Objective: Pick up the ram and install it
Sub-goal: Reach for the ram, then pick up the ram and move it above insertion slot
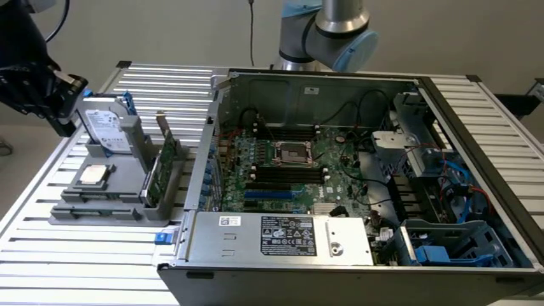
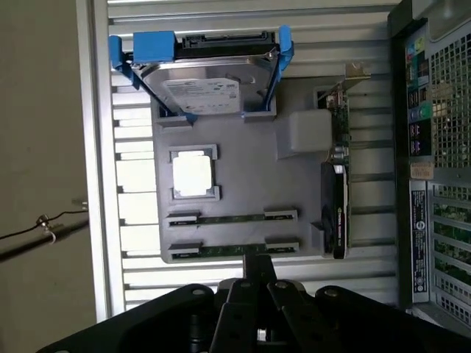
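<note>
Worktop: slatted metal, carrying a holder and a case.
Case: open, on the exterior view's right, with the motherboard exposed.
Holder: grey, on the exterior view's left, just beside the case.
Ram: thin green stick on edge in the holder's nearest slot, untouched.
Second stick: on edge in the next slot, just beyond the ram.
CPU: flat in a square recess, farther along.
Card: upright along the holder's right edge, next to the case.
Drive: silver with blue rails, leaning at the holder's far end.
Gripper: fingers pressed together, holding nothing, raised over the holder's left side.
Arm: rises behind the case's far wall.
</note>
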`<action>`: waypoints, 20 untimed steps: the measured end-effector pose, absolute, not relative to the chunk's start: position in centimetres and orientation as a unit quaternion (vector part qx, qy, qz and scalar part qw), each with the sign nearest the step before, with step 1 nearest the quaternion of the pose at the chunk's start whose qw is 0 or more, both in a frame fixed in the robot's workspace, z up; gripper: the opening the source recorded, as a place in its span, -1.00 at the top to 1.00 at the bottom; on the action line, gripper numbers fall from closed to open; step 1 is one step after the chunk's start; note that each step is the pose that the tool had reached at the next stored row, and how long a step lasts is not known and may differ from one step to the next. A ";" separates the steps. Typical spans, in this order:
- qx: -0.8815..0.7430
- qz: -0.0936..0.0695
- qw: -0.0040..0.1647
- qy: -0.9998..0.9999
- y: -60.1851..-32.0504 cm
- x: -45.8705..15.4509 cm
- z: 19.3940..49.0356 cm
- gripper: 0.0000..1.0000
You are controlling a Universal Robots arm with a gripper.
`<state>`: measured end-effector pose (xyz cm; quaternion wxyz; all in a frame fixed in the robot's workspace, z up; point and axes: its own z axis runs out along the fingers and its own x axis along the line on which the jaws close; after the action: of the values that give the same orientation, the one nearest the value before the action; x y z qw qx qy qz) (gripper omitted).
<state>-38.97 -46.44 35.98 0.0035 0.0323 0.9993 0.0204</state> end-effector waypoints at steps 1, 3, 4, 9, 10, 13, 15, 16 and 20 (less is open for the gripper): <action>0.031 0.019 0.004 0.999 -46.4 -39.0 36.0 0.79; 0.028 0.013 0.004 1.000 -46.5 -39.0 36.0 0.79; 0.025 0.010 0.004 1.000 -46.5 -39.0 36.0 0.79; 0.018 0.005 0.004 1.000 -46.5 -39.1 35.9 0.79; 0.018 0.005 0.004 1.000 -46.5 -39.1 35.9 0.79; 0.018 0.005 0.004 1.000 -46.5 -39.1 35.9 0.79; 0.018 0.005 0.004 1.000 -46.5 -39.1 35.9 0.79; 0.018 0.005 0.004 1.000 -46.5 -39.1 35.9 0.79; 0.018 0.005 0.004 1.000 -46.5 -39.1 35.9 0.79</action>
<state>-39.10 -46.45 35.94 0.0039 0.0178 0.9998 0.0053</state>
